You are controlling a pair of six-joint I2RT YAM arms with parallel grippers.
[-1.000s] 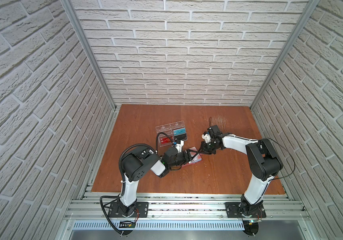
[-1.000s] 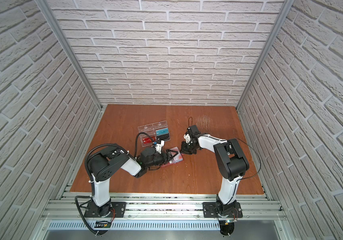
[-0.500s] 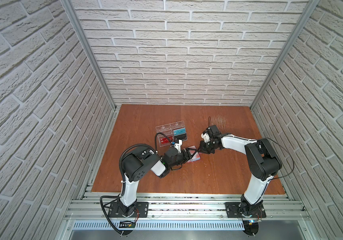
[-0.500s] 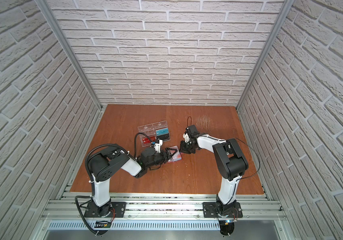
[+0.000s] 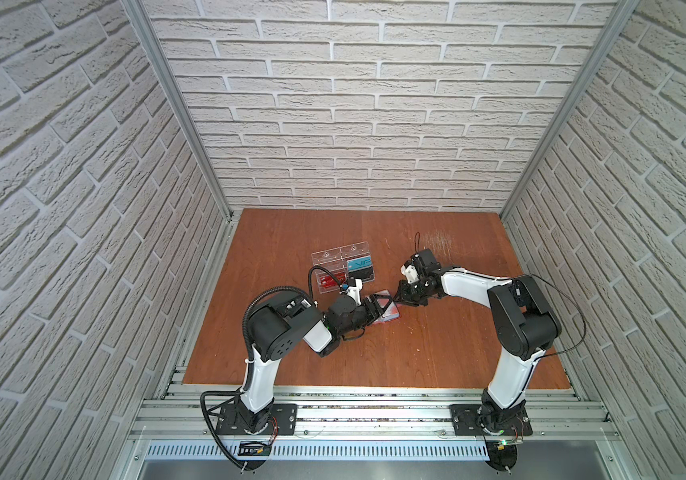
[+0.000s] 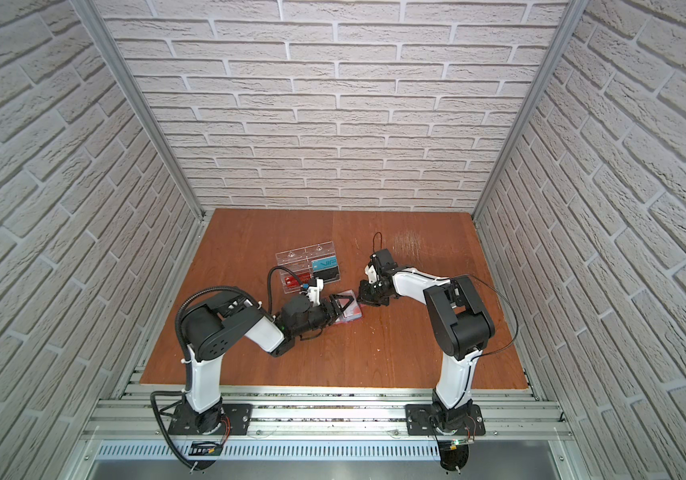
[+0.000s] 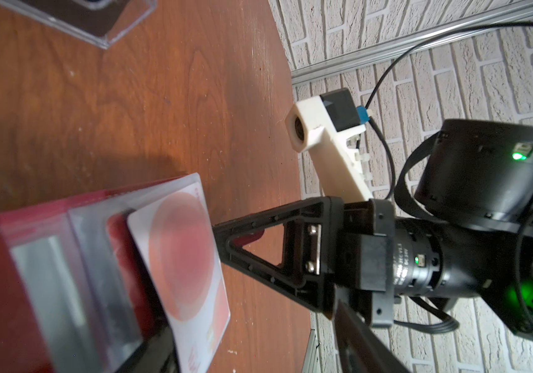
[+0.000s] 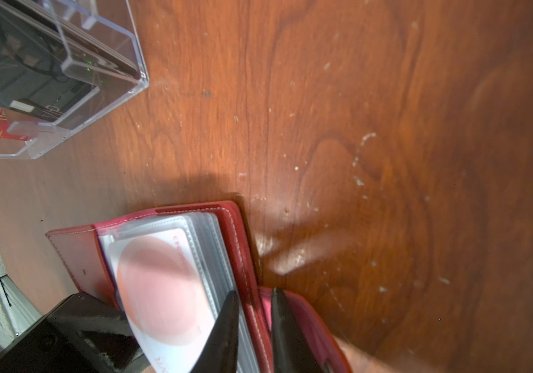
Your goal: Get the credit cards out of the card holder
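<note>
We find the card holder (image 5: 392, 314) lying open near the middle of the table (image 5: 437, 353), a card (image 8: 161, 290) in its top sleeve. The rack (image 5: 339, 258) stands just behind it to the left, with two more cards (image 5: 359, 264) in its front compartments. The left gripper (image 6: 343, 306) sits over the card holder's left side, and the right gripper (image 8: 254, 310) straddles its right edge.

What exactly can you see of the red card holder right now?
The card holder is a small red leather-look booklet with pale stitching, lying open on the wooden table, apart from the clear rack. A stack of clear plastic sleeves sits inside; a white card with a red circle shows through the top one. The right gripper is pinched on one red cover edge; the open left gripper sits over the other side.
</note>
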